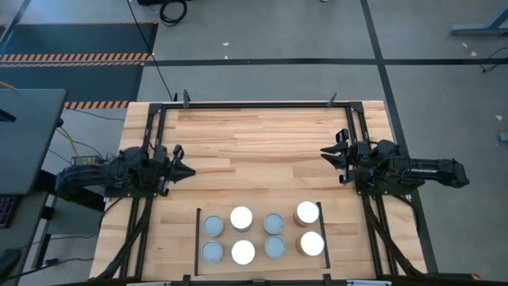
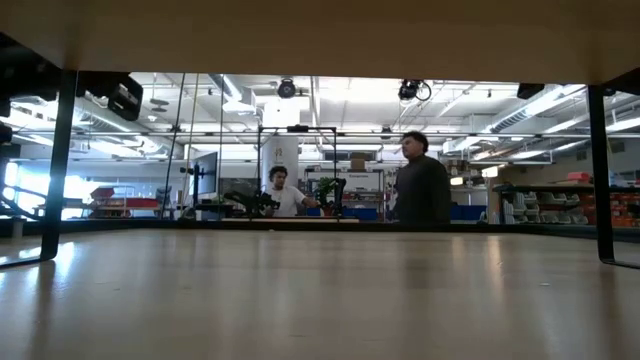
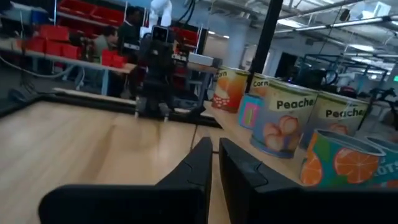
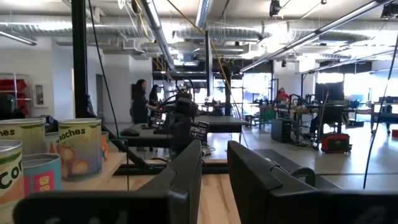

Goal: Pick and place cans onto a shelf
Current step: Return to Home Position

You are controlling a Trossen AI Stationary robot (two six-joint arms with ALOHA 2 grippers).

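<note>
The job looked all but finished to us: every can we could see stood on the shelf [image 1: 197,238], none sat loose on the worktop [image 1: 254,143], and neither arm held anything. We judged that nothing was left to place, only for the arms to settle at rest.

From above, the left arm [image 1: 119,171] lay along the worktop's left edge, well apart from the shelf. The left jaws pointed inward across the wood, almost closed with only a sliver between them, gripping nothing.

The shelf sat at the near middle of the worktop, a thin black rail on its left and right sides. We counted eight cans [image 1: 274,223] on it, in two rows of four. Column by column they ran two grey-topped [image 1: 214,226], two white-topped [image 1: 241,218], two grey-topped, two white-topped, making four of each. Labels seen from the left wrist read peaches and corn.

The right arm [image 1: 405,168] lay along the right edge, just behind the shelf's right corner. The right jaws were parted a little and empty.
</note>
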